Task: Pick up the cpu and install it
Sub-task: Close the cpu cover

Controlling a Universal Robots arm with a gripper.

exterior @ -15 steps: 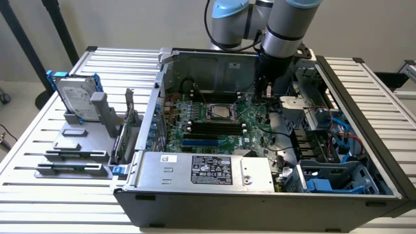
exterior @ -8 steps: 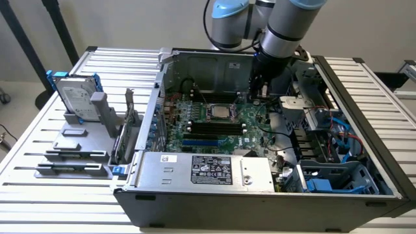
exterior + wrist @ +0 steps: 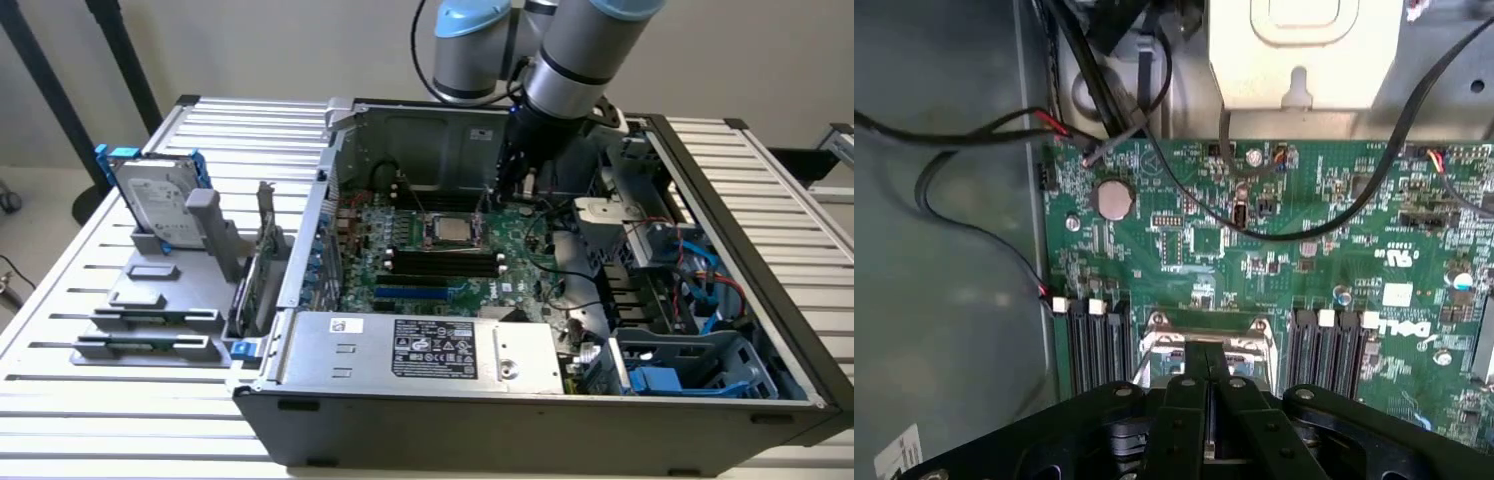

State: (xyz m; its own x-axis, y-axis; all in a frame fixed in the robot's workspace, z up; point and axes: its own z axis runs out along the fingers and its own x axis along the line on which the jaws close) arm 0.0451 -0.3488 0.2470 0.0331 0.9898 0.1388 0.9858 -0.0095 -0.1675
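Two black jaws, pressed together, hang near the flat square silver cpu (image 3: 450,231) on the green motherboard (image 3: 1294,230).

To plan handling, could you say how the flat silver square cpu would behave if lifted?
The flat silver square cpu looks rigid, with a metal top, so it likely won't flex. Thin and small, it is probably light. Its smooth top may be slippery.
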